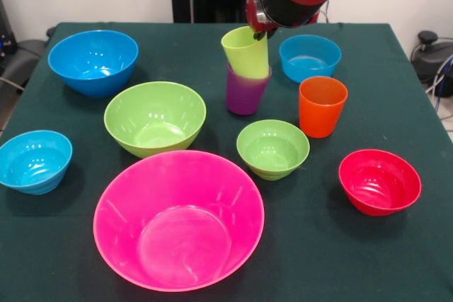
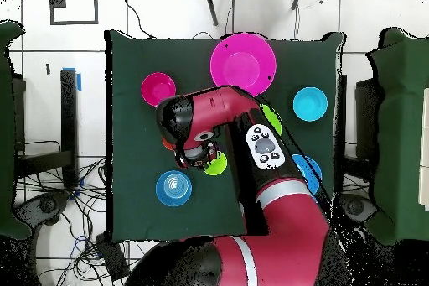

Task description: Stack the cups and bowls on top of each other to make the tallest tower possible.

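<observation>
The pincer hangs right over the lime green cup, and it seems to pinch that cup's far rim, though the arm's dark end hides its tips, so I cannot tell for sure if it is clamped. Right under the pincer, the lime green cup sits partly inside the purple cup, and it leans over instead of standing straight. That lean is the big worry. If the pincer lets go now, the green cup may stay crooked, or tip out and roll across the counter. If the pincer pushes down hard on one side, the purple cup could fall over too. The orange cup stands just beside the purple one, so a falling cup may knock it. The small blue bowl is near the pincer too and could get bumped. The huge pink bowl is well apart, at the front of the counter, and it is empty, so no tower is built yet. In the overhead view the red arm partly hides the stacked cups.
</observation>
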Robot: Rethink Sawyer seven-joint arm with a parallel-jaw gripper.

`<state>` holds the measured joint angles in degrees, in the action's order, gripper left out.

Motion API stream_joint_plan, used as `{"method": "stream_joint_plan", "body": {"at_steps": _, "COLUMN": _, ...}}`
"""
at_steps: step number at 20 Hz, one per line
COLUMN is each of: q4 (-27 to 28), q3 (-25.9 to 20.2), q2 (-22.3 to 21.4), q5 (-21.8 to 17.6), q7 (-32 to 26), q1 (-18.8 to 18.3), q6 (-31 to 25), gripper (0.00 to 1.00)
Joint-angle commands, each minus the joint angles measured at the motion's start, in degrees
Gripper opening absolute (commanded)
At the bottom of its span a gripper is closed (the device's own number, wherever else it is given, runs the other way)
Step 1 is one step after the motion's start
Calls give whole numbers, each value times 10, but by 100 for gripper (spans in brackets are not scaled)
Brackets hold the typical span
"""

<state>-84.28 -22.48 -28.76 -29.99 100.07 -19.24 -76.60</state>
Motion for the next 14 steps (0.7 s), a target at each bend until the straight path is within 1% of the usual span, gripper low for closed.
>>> {"method": "stream_joint_plan", "body": {"at_steps": 1, "q4": 23, "q3": -26, "q2": 17, "q5": -47, "q7": -77, "q1": 5, "q6": 66, "gripper": 0}}
{"method": "stream_joint_plan", "body": {"at_steps": 14, "q4": 20, "q3": -24, "q2": 19, "q5": -48, "q7": -76, "q1": 4, "q6": 76, "gripper": 0}}
